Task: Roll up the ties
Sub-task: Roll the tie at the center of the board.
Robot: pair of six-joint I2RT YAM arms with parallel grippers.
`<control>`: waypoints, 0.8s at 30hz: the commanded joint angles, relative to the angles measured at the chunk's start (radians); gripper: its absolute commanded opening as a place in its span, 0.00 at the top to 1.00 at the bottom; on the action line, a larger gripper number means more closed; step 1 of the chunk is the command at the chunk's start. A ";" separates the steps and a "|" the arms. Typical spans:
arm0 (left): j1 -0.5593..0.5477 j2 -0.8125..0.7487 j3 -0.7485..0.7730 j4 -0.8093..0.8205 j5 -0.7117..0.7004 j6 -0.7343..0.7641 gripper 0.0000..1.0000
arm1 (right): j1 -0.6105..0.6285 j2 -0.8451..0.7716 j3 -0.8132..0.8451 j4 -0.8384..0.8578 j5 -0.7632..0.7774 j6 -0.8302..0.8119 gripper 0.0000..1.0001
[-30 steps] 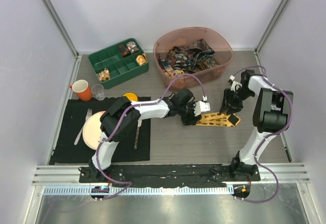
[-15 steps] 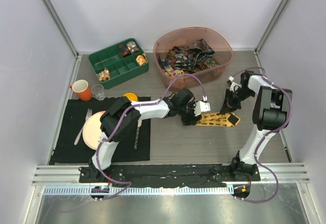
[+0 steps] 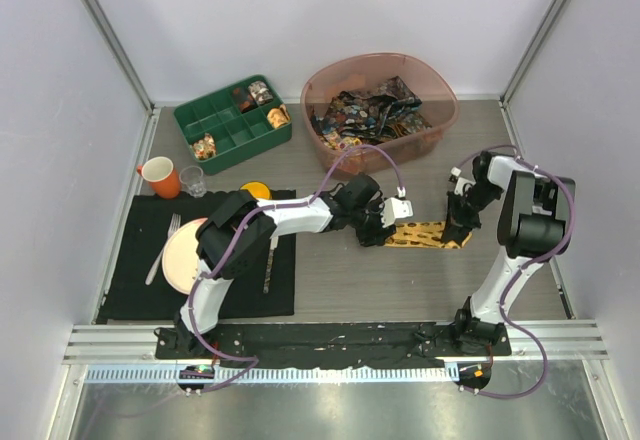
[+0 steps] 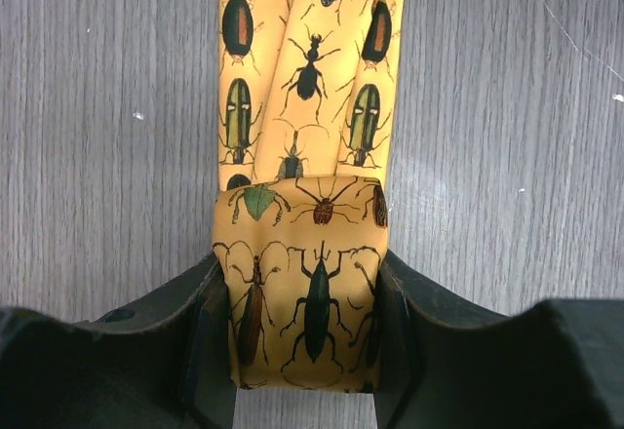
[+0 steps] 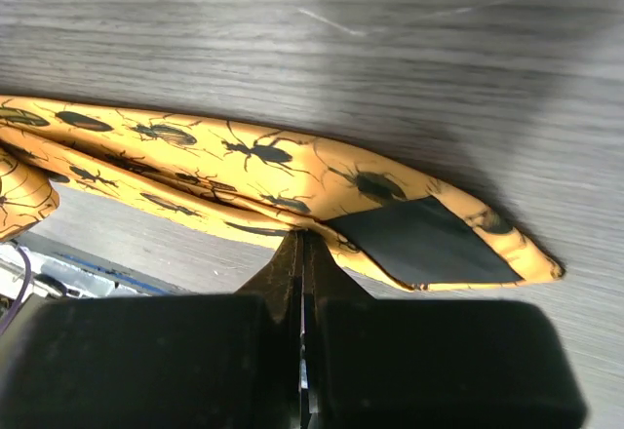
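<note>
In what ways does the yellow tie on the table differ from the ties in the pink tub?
Colour: the yellow tie bears beetles on orange-yellow; the tub ties are dark with many-coloured prints. Pose: the yellow tie lies stretched on the table, one end folded over; the tub ties lie heaped in the pink tub. Hold: the left gripper clasps the yellow tie's folded end; no gripper touches the tub ties. All are printed neckties.

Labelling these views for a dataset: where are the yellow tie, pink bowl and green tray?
yellow tie [image 4: 307, 78], left wrist view, flat stretch beyond the fold
pink bowl [image 3: 370, 68], top view, far inner wall
green tray [image 3: 200, 120], top view, empty compartment
</note>
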 commanded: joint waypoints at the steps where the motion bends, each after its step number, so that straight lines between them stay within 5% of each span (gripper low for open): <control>1: 0.018 0.028 -0.064 -0.163 -0.098 -0.010 1.00 | -0.005 0.019 0.041 0.118 0.156 -0.014 0.99; 7: 0.018 0.036 -0.062 -0.160 -0.095 -0.004 1.00 | -0.002 0.054 0.146 0.070 0.067 -0.046 0.99; 15: 0.018 0.048 -0.049 -0.175 -0.091 0.003 0.99 | -0.004 -0.105 0.193 -0.081 -0.118 -0.111 0.62; 24: 0.018 0.059 -0.039 -0.182 -0.086 0.005 0.99 | 0.081 -0.125 0.067 0.077 -0.542 0.120 0.61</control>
